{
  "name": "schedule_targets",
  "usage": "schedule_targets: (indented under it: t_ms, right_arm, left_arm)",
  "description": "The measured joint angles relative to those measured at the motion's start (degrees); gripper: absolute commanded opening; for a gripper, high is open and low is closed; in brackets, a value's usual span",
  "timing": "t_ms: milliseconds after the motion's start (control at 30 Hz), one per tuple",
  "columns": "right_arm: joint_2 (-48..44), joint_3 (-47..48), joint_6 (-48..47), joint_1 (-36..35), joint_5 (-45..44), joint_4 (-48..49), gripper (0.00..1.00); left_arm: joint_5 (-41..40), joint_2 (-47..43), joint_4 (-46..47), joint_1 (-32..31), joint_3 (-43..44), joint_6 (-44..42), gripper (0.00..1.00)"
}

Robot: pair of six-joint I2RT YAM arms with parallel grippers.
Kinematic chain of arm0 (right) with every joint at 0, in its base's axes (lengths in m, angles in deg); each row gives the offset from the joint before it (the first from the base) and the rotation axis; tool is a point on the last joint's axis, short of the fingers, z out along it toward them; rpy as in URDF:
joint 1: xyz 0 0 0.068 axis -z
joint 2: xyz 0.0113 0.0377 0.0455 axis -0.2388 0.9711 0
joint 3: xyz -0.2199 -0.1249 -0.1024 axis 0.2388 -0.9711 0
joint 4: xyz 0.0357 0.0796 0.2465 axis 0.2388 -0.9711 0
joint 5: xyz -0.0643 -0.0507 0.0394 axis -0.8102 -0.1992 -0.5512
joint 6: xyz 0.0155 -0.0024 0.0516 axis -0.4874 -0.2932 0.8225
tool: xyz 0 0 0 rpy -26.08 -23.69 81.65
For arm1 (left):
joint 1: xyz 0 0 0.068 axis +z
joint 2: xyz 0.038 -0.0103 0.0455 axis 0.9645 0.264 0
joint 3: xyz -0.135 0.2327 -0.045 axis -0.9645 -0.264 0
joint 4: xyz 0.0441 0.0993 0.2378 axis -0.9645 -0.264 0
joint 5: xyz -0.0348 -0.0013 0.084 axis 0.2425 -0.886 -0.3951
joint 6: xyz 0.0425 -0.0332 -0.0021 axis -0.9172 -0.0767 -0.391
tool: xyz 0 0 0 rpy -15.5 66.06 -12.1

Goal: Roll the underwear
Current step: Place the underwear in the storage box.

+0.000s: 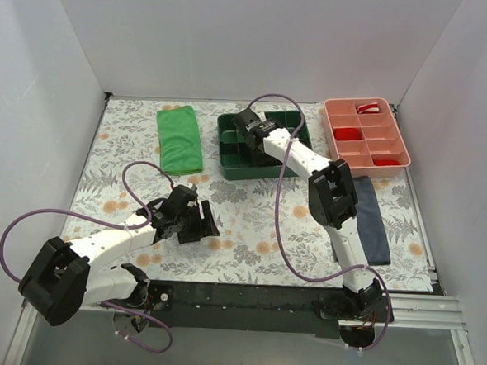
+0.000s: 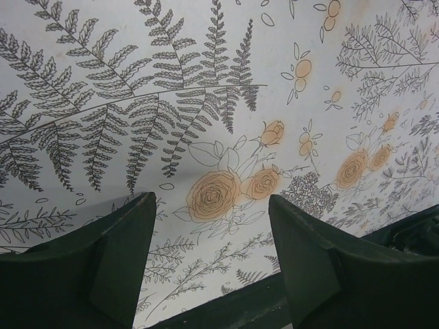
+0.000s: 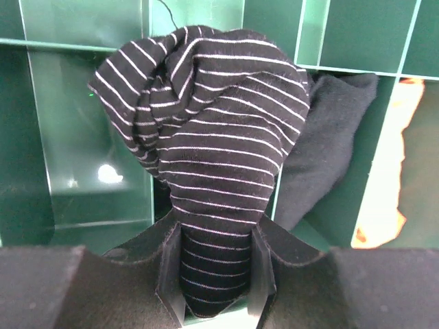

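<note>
Nearest you, over the floral worktop (image 2: 206, 82), your left jaws stand released, empty. Farther out, your right jaws clench the underwear (image 3: 212, 157), bunched over the green tray (image 1: 252, 173). It looks light, limp and soft, so I'd grip an edge. 1 black garment (image 3: 329, 137) lies in that tray; the pink tray (image 1: 357, 160) holds red pieces.

green cloth (image 1: 178, 139), pink tray (image 1: 344, 116), navy garment (image 1: 373, 223)
</note>
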Motion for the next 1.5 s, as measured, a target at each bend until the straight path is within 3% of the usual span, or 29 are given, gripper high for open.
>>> schedule_targets:
  t_ms: [333, 433, 467, 533, 567, 633, 833, 1100, 1300, 1400, 1433, 1467, 1500]
  right_arm:
    - [2.25, 3.10, 2.03, 1.73, 5.60, -2.40, 0.01]
    - [2.32, 2.71, 2.64, 2.40, 6.91, -2.21, 0.10]
    - [2.12, 2.05, 2.80, 2.49, 7.02, -1.51, 0.22]
    - [1.07, -0.07, 3.08, 2.67, 7.28, 0.48, 0.29]
    - [0.74, -1.07, 3.23, 2.71, 7.32, 1.44, 0.40]
    - [-1.14, -3.69, 3.19, 2.73, 7.67, 3.37, 0.41]
    - [-3.93, -6.58, 2.80, 2.49, 7.74, 5.14, 0.59]
    - [-5.20, -6.56, 2.99, 2.27, 6.34, 5.77, 0.61]
    - [-7.15, -7.91, 3.76, 1.95, 5.11, 6.62, 0.56]
    - [-9.55, -8.44, 3.80, 1.84, 3.78, 6.95, 0.28]
    - [-10.32, -8.44, 3.78, 1.86, 3.43, 7.45, 0.08]
    - [-11.08, -8.44, 3.63, 1.90, 3.21, 8.04, 0.01]
    - [-11.76, -8.44, 3.26, 1.90, 3.13, 8.72, 0.01]
  left_arm:
    - [0.35, 0.33, 0.63, 0.00, 0.00, 0.00, 0.65]
    - [0.39, 0.37, 0.68, 0.00, -0.09, 0.00, 0.65]
    - [0.39, 0.37, 0.68, 0.00, -0.17, 0.00, 0.65]
    - [0.44, 0.39, 0.68, 0.00, -0.31, 0.00, 0.65]
    - [0.44, 0.48, 0.68, 0.00, -0.31, -0.02, 0.65]
    - [0.55, 0.68, 0.81, 0.00, -0.31, 0.00, 0.65]
    - [0.85, 1.11, 1.09, 0.00, -0.31, -0.02, 0.65]
    - [1.01, 1.14, 1.09, 0.00, -0.33, 0.00, 0.65]
    - [1.14, 1.25, 1.18, 0.00, -0.33, 0.00, 0.65]
    - [1.44, 1.49, 1.57, 0.00, -0.33, 0.00, 0.65]
    - [1.49, 1.55, 1.70, 0.00, -0.33, 0.00, 0.65]
    - [1.51, 1.60, 1.81, 0.00, -0.33, 0.00, 0.65]
    - [1.53, 1.66, 1.92, 0.00, -0.33, 0.00, 0.65]
